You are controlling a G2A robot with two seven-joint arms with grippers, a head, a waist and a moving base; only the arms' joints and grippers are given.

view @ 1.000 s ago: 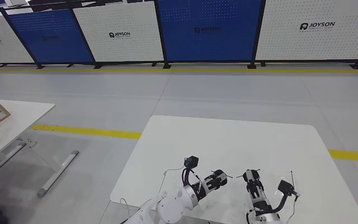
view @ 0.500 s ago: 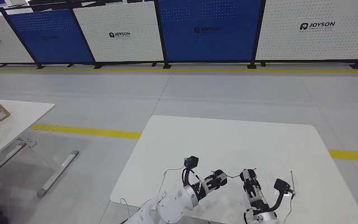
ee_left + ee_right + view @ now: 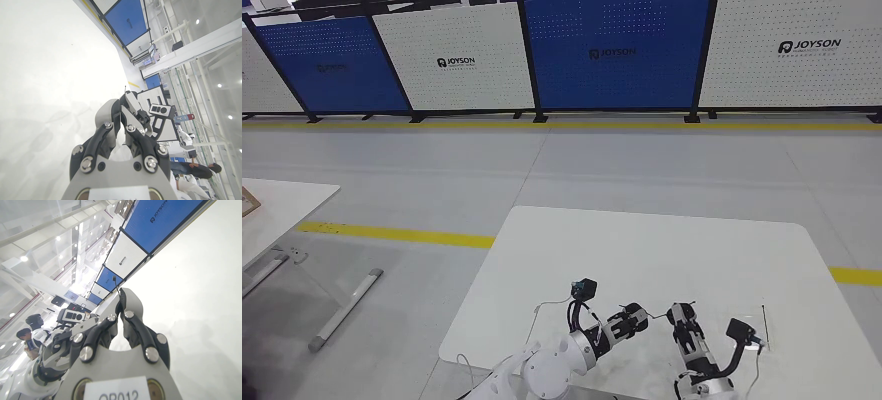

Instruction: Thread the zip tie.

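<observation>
White table (image 3: 662,240), near edge: right gripper (image 3: 121,294) pinched zip tie (image 3: 116,286) by its head, left gripper (image 3: 120,111) clamped, apparently on a second tie; aligning stage, next needed tail steered into head.

Matt table (image 3: 642,250), black plastic zip tie (image 3: 114,278)

Bright here: I see ceiling lights (image 3: 24,258) flaring beyond right gripper (image 3: 121,295), tbl (image 3: 198,285) beside it washed out, wrist-cam edges fisheye-bent.

White tbl (image 3: 662,250) (rounded corners), matte top
</observation>
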